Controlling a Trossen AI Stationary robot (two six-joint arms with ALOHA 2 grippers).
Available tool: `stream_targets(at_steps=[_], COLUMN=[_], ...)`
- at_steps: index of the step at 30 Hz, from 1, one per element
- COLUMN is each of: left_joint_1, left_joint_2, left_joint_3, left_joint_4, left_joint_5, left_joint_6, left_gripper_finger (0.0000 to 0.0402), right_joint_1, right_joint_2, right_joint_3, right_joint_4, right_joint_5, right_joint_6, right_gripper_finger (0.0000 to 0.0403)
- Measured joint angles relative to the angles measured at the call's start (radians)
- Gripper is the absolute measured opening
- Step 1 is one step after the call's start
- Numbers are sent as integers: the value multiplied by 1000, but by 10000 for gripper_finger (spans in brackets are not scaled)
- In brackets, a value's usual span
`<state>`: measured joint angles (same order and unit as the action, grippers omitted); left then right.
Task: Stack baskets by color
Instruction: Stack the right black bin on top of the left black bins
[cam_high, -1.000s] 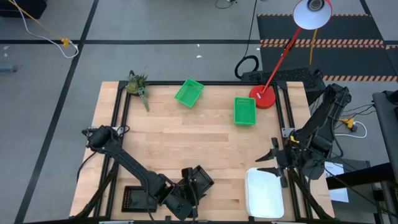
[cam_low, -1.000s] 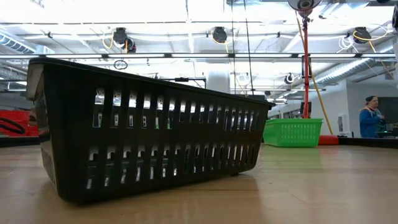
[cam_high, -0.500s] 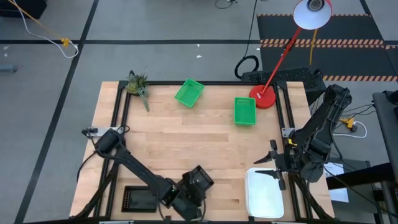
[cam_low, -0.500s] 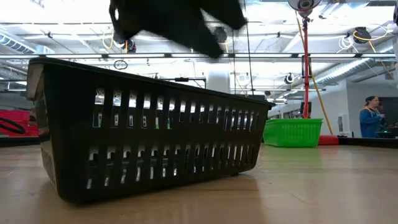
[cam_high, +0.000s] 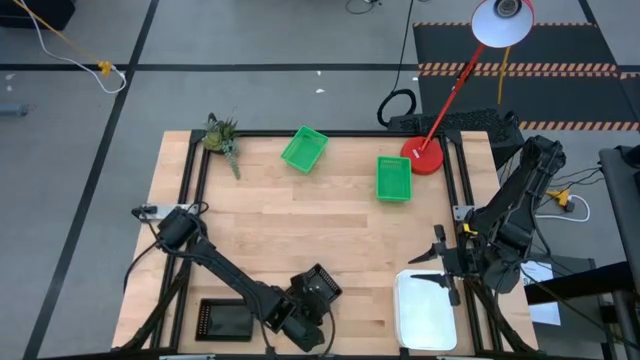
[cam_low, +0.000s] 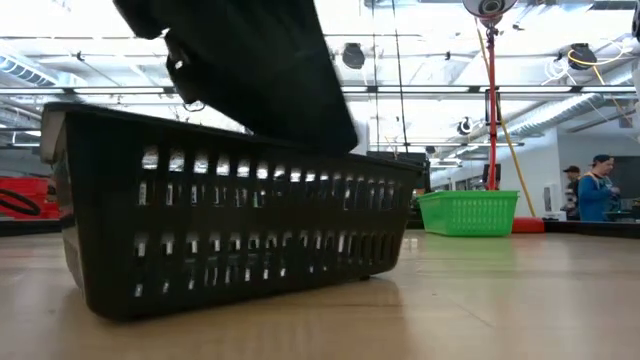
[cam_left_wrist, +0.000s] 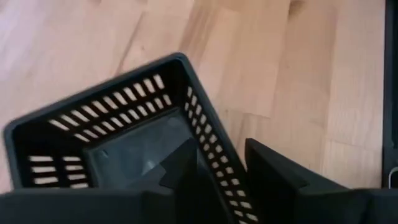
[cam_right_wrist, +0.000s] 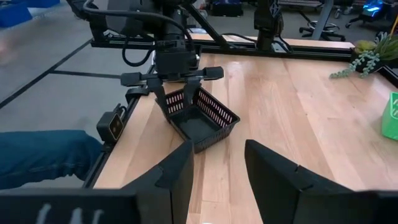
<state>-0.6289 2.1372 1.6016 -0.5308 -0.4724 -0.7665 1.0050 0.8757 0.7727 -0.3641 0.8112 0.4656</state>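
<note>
A black basket stands on its bottom near the table's front middle. My left gripper has come down on it. The gripper is open and straddles one side wall, with one finger inside the basket and one outside. A second black basket sits at the front left. Two green baskets rest at the far side. A white basket lies at the front right. My right gripper waits open above the table's right edge, holding nothing. My left gripper has the basket's near-right side wall between its two fingers. The inner finger lies against the wall; whether the outer finger touches it I cannot tell. The fingers slant down from the table's near left. The basket stays on the table.
A small plant lies at the far left corner and a red lamp base at the far right. People stand in the room beyond the table, and a leg in jeans is beside the table's near edge.
My left gripper has sunk down onto the black basket and rolled a little. Its fingers now reach over the wall. The basket has slid and turned slightly on the table.
</note>
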Motion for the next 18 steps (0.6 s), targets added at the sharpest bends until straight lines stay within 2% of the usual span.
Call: stream_targets(at_steps=[4, 11, 18], left_joint_1=[0, -8, -20], left_joint_2=[0, 0, -21], left_joint_3=[-7, -9, -9], left_joint_4=[6, 1, -39], left_joint_5=[51, 58, 113], left_joint_6=[-3, 35, 52], left_gripper_finger=[96, 19, 16], right_joint_1=[0, 0, 0], right_joint_2=[0, 0, 0], right_joint_3=[0, 0, 0], right_joint_4=[0, 1, 1], right_joint_5=[0, 0, -1], right_joint_6=[-7, -7, -7], right_gripper_finger=[139, 139, 139])
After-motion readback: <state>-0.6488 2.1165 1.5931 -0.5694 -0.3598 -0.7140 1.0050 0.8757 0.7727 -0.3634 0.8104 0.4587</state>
